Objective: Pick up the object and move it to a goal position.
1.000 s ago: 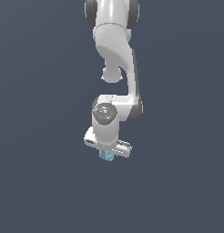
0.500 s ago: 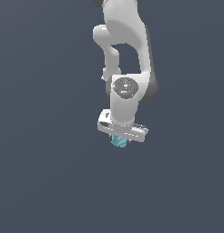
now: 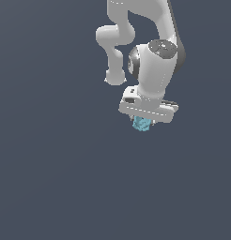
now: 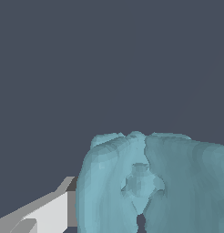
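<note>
A plain dark grey-blue surface (image 3: pixel 51 178) fills both views, with no edge visible.

Fills the lower right of the frame: a lumpy light-blue block (image 4: pixel 155 182), scalloped along its upper edge, with a dark notch sunk in its middle and a narrow cleft below. Pressed against its side at lower left, one white finger (image 4: pixel 43 214) of the pincer. Elsewhere, plain dark grey-blue.

Arm (image 3: pixel 150 28): upper links cut off by exterior view's top edge.
Object (image 4: pixel 155 182): cropped in wrist view; top hidden under tool (image 3: pixel 143 123).
Fingertips: hidden.
</note>
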You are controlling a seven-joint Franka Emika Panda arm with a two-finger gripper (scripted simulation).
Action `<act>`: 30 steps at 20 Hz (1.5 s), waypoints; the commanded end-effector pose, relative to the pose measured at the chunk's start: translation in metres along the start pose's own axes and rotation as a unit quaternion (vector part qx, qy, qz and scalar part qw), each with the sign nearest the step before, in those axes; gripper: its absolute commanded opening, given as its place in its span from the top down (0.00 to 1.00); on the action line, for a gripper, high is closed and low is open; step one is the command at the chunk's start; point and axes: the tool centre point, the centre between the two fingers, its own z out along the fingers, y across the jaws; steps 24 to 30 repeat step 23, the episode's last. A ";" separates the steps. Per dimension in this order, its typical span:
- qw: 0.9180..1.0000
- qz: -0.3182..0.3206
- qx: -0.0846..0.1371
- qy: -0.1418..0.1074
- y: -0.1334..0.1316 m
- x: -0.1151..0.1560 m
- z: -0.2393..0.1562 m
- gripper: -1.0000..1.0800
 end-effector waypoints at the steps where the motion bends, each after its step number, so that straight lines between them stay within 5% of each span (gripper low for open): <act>1: 1.000 0.000 -0.001 0.000 -0.014 -0.020 -0.021 1.00; 15: 1.000 0.000 -0.001 0.000 -0.079 -0.100 -0.111 1.00; 30: 1.000 0.000 0.000 0.000 -0.086 -0.105 -0.118 1.00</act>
